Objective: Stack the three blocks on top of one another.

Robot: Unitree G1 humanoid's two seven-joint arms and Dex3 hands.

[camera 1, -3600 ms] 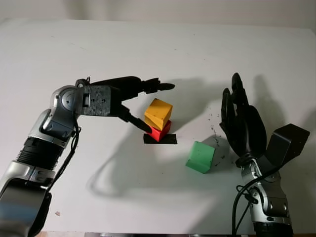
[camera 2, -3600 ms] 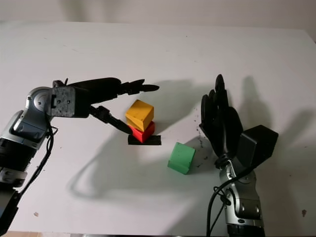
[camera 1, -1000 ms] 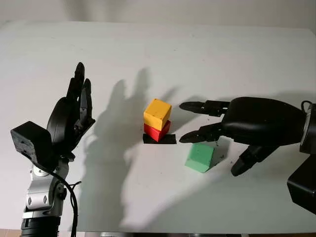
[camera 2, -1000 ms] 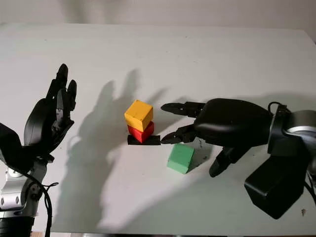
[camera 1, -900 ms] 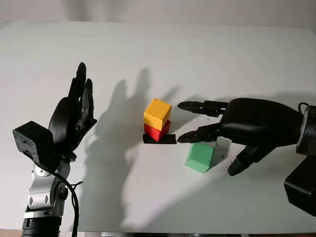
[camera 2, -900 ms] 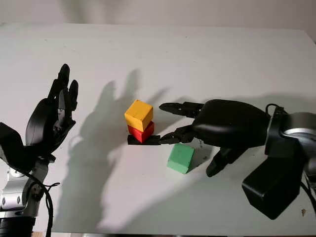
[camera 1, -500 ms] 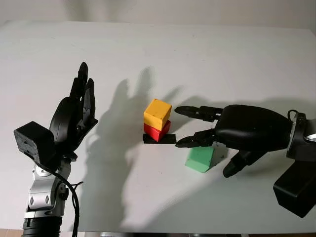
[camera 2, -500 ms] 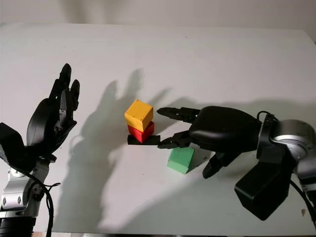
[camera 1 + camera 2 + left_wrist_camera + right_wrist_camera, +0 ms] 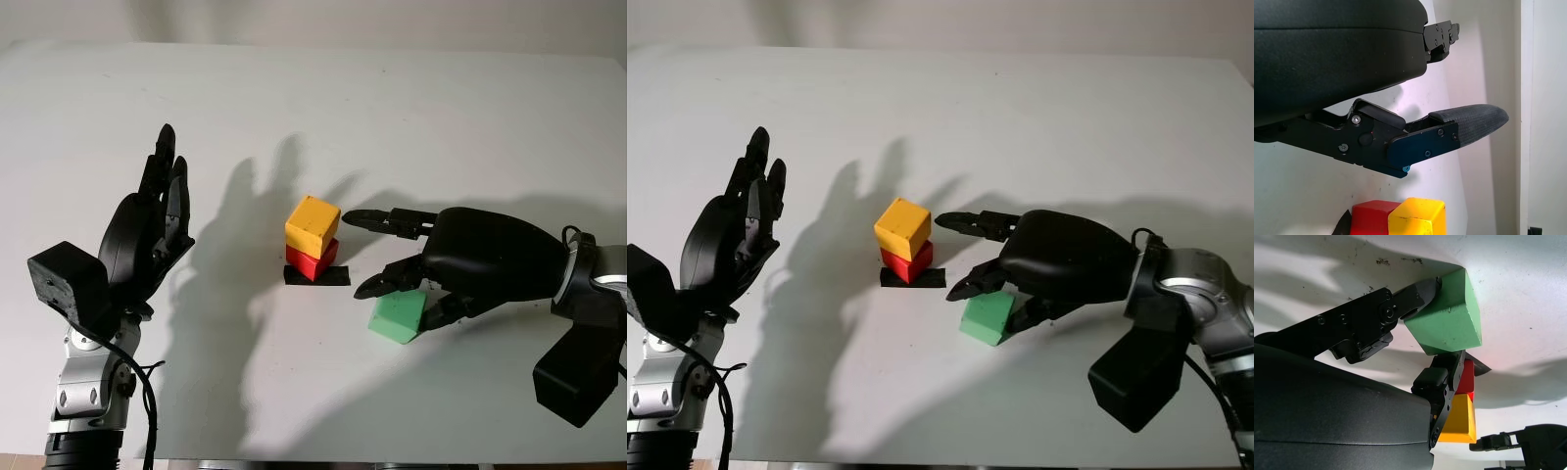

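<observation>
A yellow block (image 9: 313, 224) sits on a red block (image 9: 311, 261) at the table's middle, a little askew; both also show in the left wrist view, yellow block (image 9: 1418, 218) and red block (image 9: 1371, 220). The green block (image 9: 396, 315) lies on the table just right of the stack. My right hand (image 9: 398, 302) reaches over it from the right, with a finger on its left side and the thumb on its right side. In the right wrist view the thumb and a finger press opposite sides of the green block (image 9: 1447, 318). My left hand (image 9: 147, 235) is raised at the left, open.
A black tape mark (image 9: 333, 277) lies under the red block and sticks out toward the green block. Small dark specks dot the white table (image 9: 441, 127) near the right hand. The table's far edge runs along the top.
The right hand has lowered toward the green block and its thumb has swung in against the block's right side. The block has not moved. The left hand stays raised.
</observation>
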